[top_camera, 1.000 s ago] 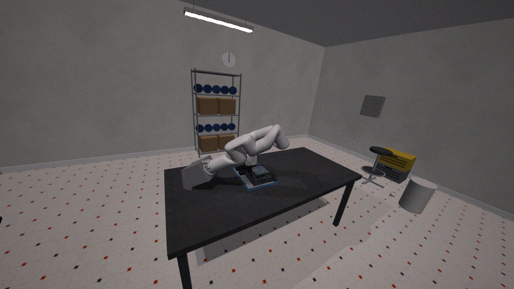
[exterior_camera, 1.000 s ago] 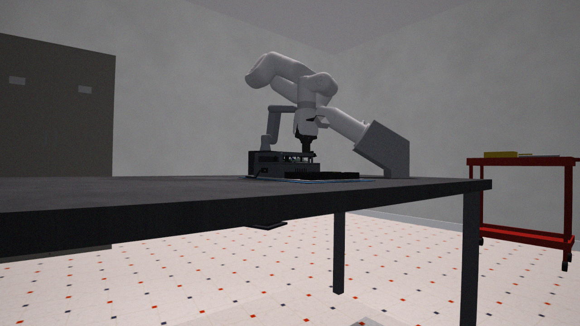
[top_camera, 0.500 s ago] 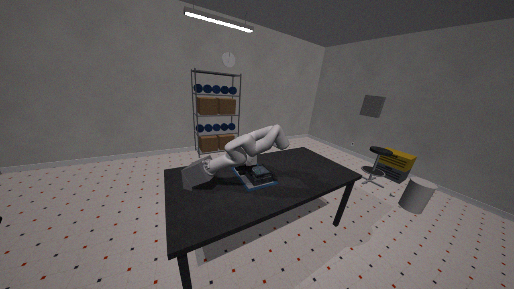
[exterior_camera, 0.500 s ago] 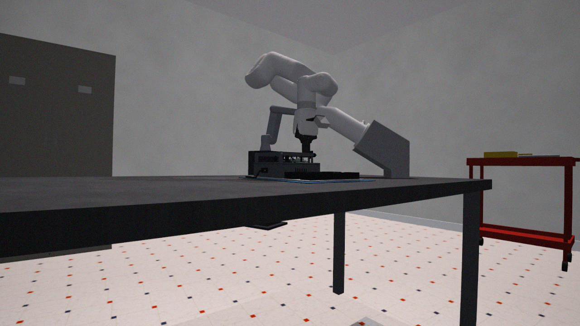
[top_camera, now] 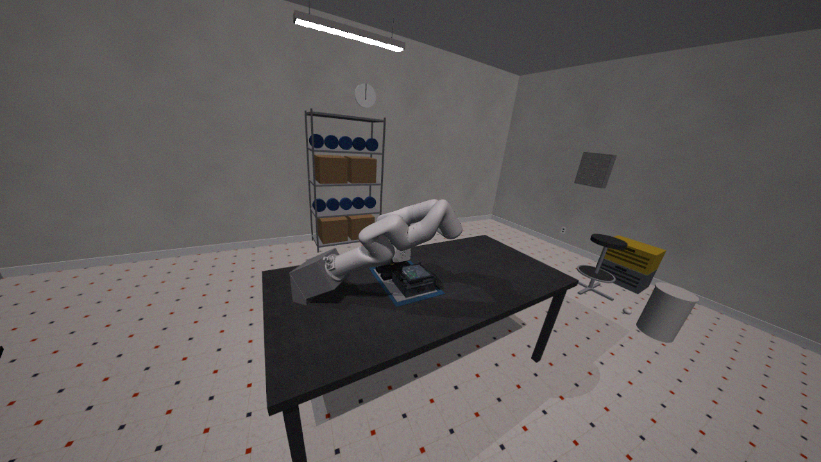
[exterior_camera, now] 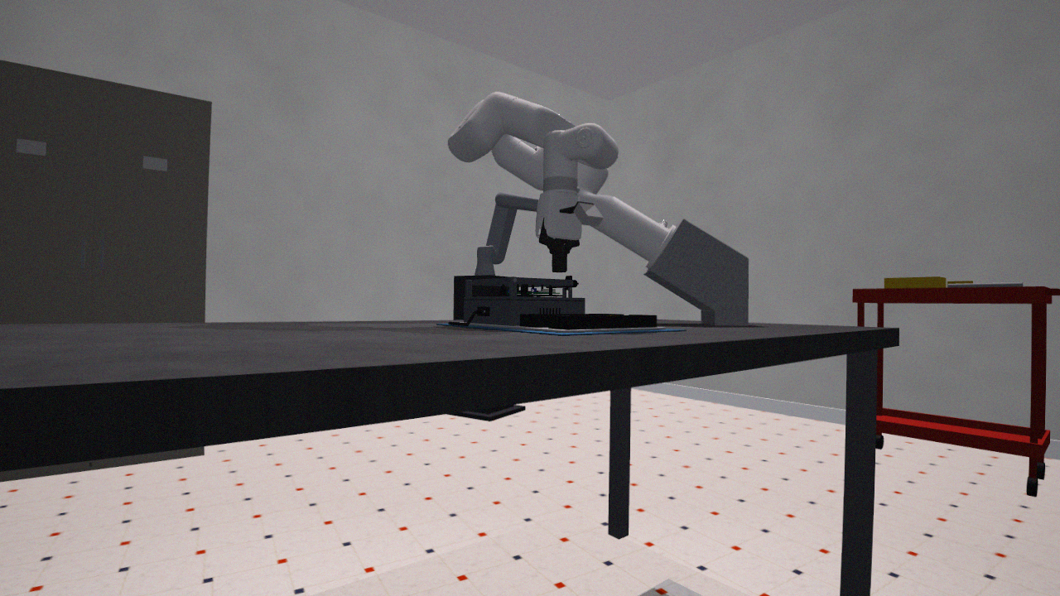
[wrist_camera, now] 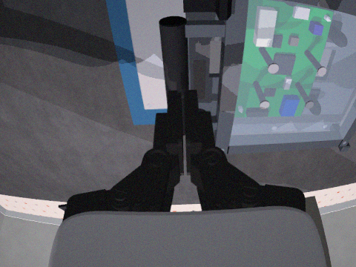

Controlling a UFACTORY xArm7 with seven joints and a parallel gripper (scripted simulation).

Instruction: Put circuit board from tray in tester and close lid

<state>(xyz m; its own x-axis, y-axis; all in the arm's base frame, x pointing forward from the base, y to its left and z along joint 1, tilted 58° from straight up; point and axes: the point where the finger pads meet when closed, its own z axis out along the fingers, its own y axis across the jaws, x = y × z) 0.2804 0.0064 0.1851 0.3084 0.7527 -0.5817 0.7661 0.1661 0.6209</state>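
Observation:
The green circuit board (wrist_camera: 284, 64) lies inside the tester (exterior_camera: 489, 296) (top_camera: 419, 283) under the see-through lid (wrist_camera: 297, 126), which is down flat. The white connector (wrist_camera: 267, 22) is at the end near the black latch hook (wrist_camera: 208, 1). The lid's black handle bar (wrist_camera: 173, 50) (exterior_camera: 569, 281) runs along the lid's edge. My gripper (wrist_camera: 183, 108) (exterior_camera: 559, 266) is shut and empty, and hangs just above the handle with a small gap. The black tray (exterior_camera: 593, 319) lies beside the tester; its pockets are hidden at this low angle.
Tester and tray rest on a blue-edged mat (wrist_camera: 116, 30) (exterior_camera: 644, 329) (top_camera: 427, 296) on the black table (top_camera: 372, 339) (exterior_camera: 296, 348). The arm's grey base block (exterior_camera: 700, 270) (top_camera: 310, 278) stands behind the mat. A red cart (exterior_camera: 956, 296) stands off the table.

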